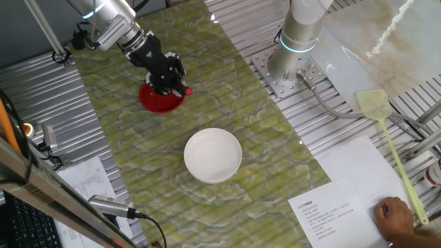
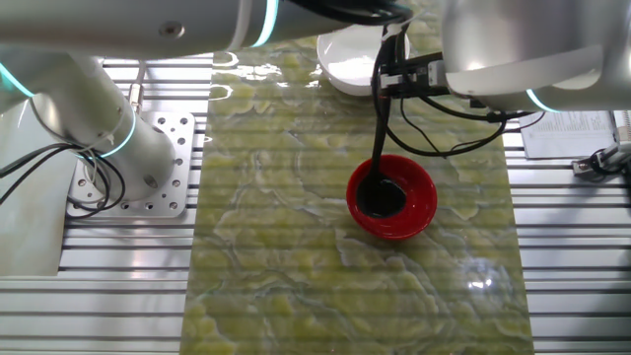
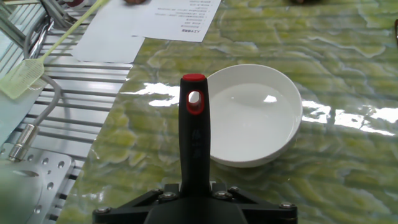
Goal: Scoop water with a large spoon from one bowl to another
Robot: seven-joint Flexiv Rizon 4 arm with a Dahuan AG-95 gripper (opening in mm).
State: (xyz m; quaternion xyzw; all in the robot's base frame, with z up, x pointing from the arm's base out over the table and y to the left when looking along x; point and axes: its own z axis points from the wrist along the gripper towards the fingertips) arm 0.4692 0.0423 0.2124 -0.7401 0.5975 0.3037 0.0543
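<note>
My gripper (image 1: 167,74) is shut on the large spoon's black handle (image 3: 194,140), whose red tip (image 3: 193,79) points toward the white bowl (image 3: 255,115). In the other fixed view the handle (image 2: 381,108) runs down from the gripper and the round ladle head (image 2: 380,196) sits inside the red bowl (image 2: 419,197). The red bowl (image 1: 160,100) lies directly under the gripper at the far side of the green mat. The white bowl (image 1: 213,154) stands mid-mat and looks wet and glossy inside; I cannot make out the water itself in either bowl.
A yellow-green fly swatter (image 1: 389,141) lies at the right on the metal slats, beside printed sheets (image 1: 331,212) and a person's hand (image 1: 394,218). The arm's base (image 1: 298,41) is bolted at the back. Cables and a microphone (image 1: 110,205) lie at the left.
</note>
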